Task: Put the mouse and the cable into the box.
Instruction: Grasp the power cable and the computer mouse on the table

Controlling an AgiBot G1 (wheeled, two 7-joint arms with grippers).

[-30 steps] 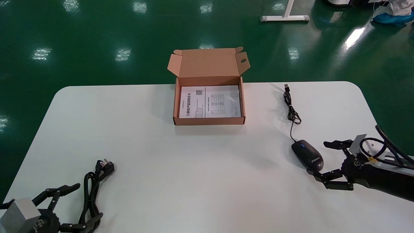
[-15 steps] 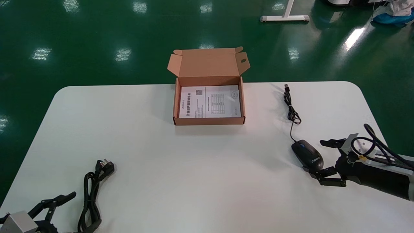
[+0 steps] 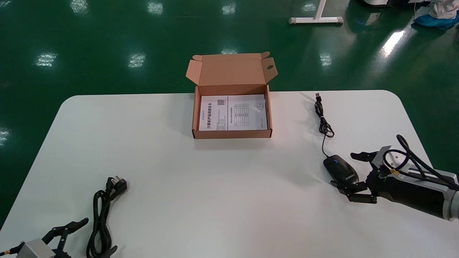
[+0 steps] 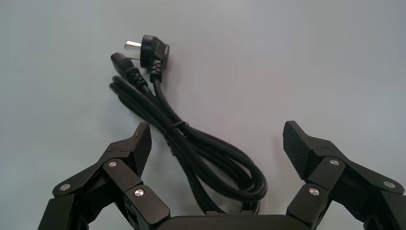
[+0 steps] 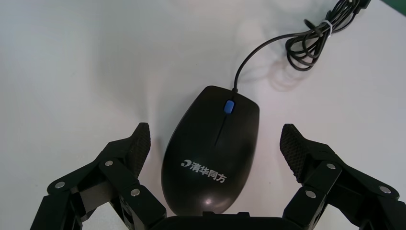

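Pointing far-left, mouse (image 5: 210, 153) lies between spread right fingers (image 5: 140, 144).

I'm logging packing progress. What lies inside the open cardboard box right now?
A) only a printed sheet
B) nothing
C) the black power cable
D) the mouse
A: the box holds only the printed sheet. The mouse sits on the table within the open right tool, and the power cable lies by the open left tool.

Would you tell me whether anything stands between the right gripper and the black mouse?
Nothing visible does: the right gripper, fingers open, flanks the black corded mouse on the white table; the left gripper, open, straddles the coiled black power cable.
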